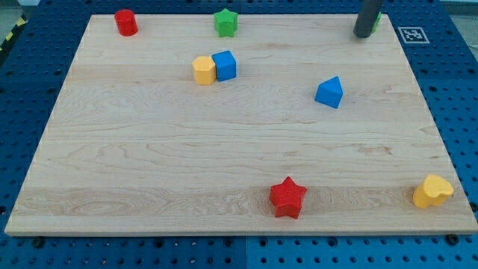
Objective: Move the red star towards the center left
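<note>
The red star [287, 197] lies near the view's bottom edge of the wooden board [149, 149], a little right of the middle. My tip [363, 33] is at the view's top right, far from the star, close against a green block [376, 20] that it mostly hides. The tip touches no other block.
A red cylinder [125, 22] sits at the top left. A green star [225, 22] is at the top middle. A yellow block [203, 70] touches a blue cube [225, 65]. A blue triangular block [329, 93] lies right of centre. A yellow heart-like block [432, 191] is at the bottom right.
</note>
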{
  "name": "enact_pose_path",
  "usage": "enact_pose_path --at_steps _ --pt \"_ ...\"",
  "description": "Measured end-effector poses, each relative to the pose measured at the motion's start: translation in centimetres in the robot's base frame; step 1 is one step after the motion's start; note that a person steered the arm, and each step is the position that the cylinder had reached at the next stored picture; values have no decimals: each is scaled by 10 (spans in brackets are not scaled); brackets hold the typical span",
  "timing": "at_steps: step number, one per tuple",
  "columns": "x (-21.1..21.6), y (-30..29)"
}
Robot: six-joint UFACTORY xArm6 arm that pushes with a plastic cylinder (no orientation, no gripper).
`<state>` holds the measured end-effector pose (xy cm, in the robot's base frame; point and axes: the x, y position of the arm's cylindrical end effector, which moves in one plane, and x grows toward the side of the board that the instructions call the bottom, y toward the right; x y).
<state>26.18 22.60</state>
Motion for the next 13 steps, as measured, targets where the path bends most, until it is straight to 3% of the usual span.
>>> enact_pose_path --at_steps 1,6,8,10,13 --pt "36 -19" --pt "43 -38" --pt "48 -170" --pt "104 -197" --pt "224 -160"
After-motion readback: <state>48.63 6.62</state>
